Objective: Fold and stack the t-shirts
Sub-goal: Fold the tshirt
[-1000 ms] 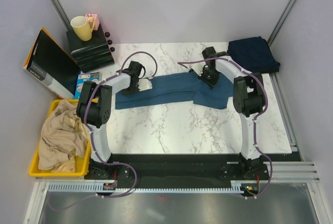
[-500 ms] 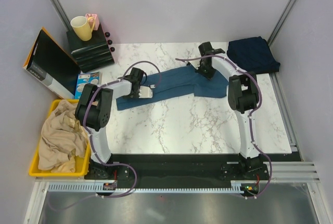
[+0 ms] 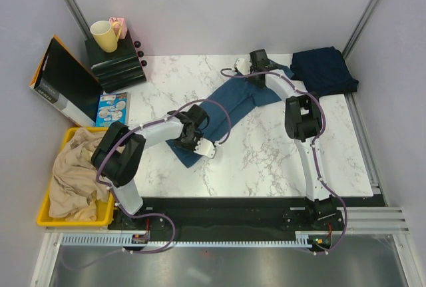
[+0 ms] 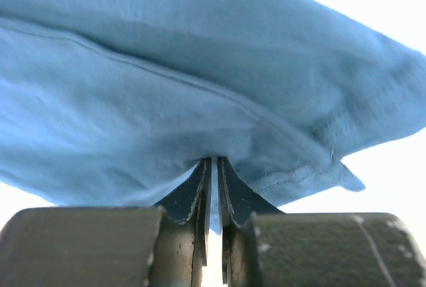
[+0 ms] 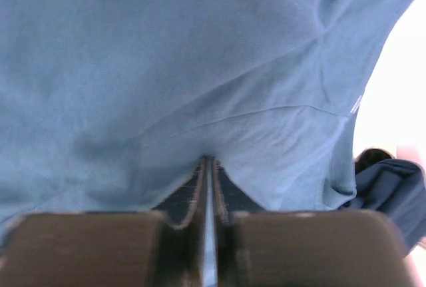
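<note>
**Steel-blue shirt being gripped at both ends, stretched slantwise over the table**

The left gripper (image 4: pixel 213 164) is being kept clenched on cloth. In its wrist view the two fingers (image 4: pixel 193 197) are nearly together, and a fold of the steel-blue t-shirt (image 4: pixel 200 87) is being pinched between them. A stitched hem is running across the fabric just above the fingertips. The right gripper (image 5: pixel 208 160) is likewise being kept clamped on the same shirt (image 5: pixel 166 67), with only a thin layer of cloth between its fingers.

From above, the left gripper (image 3: pixel 202 142) is being held low near the middle of the marble table (image 3: pixel 266 160), at the near-left end of the shirt. The right gripper (image 3: pixel 256 66) is being held at the far end of the shirt, close to the back edge of the table. Between them, the steel-blue t-shirt (image 3: pixel 233 104) is being drawn out as a narrow, bunched diagonal band. Whether its middle is touching the tabletop cannot be told.

The navy t-shirt (image 3: pixel 324 68) is lying folded at the far right corner of the table, just beside the right gripper. An edge of it (image 5: pixel 386 180) is also showing in the right wrist view.

At the left, beige cloth (image 3: pixel 76 174) is being held in a yellow bin (image 3: pixel 46 215) off the table edge. A yellow mug (image 3: pixel 103 35) is standing on a black box (image 3: pixel 116 66) at the far left corner.
</note>
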`<state>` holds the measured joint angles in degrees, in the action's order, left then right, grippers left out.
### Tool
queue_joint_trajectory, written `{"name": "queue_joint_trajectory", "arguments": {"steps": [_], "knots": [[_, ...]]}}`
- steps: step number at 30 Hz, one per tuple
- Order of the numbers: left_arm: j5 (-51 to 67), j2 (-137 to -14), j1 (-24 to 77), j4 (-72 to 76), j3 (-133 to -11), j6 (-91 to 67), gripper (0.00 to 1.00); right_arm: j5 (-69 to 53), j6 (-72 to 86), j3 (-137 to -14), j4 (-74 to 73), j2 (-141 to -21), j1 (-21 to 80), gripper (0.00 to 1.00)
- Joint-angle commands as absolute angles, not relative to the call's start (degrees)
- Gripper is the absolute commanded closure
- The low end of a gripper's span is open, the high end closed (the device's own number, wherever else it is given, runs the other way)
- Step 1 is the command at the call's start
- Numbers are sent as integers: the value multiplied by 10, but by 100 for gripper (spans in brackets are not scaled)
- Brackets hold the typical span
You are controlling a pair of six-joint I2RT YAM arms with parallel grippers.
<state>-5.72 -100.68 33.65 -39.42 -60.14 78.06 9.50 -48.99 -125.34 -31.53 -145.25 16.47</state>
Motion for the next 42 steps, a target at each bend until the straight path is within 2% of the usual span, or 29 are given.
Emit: {"name": "queue_joint_trajectory", "arguments": {"steps": [1, 2, 3, 4, 5, 8, 11, 13, 14, 17, 21, 24, 27, 30, 31, 32, 33, 36, 42], "knots": [[65, -993, 355, -448, -656, 738, 83, 91, -472, -1228, -260, -1456, 174, 78], [68, -988, 355, -450, -668, 731, 73, 91, -469, -1221, -252, -1442, 174, 64], [69, -982, 355, -452, -670, 724, 69, 90, -468, -1213, -248, -1434, 174, 57], [66, -963, 355, -453, -669, 722, 65, 91, -466, -1194, -242, -1426, 174, 53], [63, -953, 355, -454, -664, 722, 57, 91, -459, -1185, -233, -1407, 173, 47], [46, -911, 354, -460, -650, 715, 48, 83, -435, -1162, -228, -1372, 171, 39], [24, -866, 344, -460, -642, 699, 52, 72, -406, -1137, -229, -1335, 167, 38], [6, -852, 331, -446, -642, 687, 60, 64, -400, -1107, -234, -1304, 167, 41], [2, -846, 312, -434, -642, 681, 67, 48, -397, -1094, -237, -1291, 167, 43], [-46, -860, 261, -398, -647, 647, 76, 35, -382, -1050, -244, -1250, 170, 43], [-102, -895, 197, -335, -660, 600, 80, -15, -361, -1012, -264, -1202, 176, 42], [-128, -933, 150, -313, -684, 555, 84, -88, -360, -1008, -307, -1169, 192, 48], [-126, -961, 104, -310, -718, 517, 88, -142, -373, -1025, -372, -1158, 228, 59], [-130, -975, 77, -307, -741, 497, 89, -173, -369, -1039, -408, -1172, 274, 76], [-129, -978, 72, -306, -750, 491, 89, -175, -366, -1041, -410, -1184, 297, 91], [-127, -979, 65, -307, -754, 486, 89, -174, -360, -1044, -410, -1192, 308, 97], [-122, -979, 62, -307, -758, 483, 90, -173, -357, -1054, -412, -1200, 318, 100], [-114, -974, 55, -306, -767, 479, 98, -174, -346, -1074, -413, -1237, 349, 100], [-106, -960, 42, -303, -765, 480, 98, -172, -341, -1071, -415, -1279, 388, 100]]}}
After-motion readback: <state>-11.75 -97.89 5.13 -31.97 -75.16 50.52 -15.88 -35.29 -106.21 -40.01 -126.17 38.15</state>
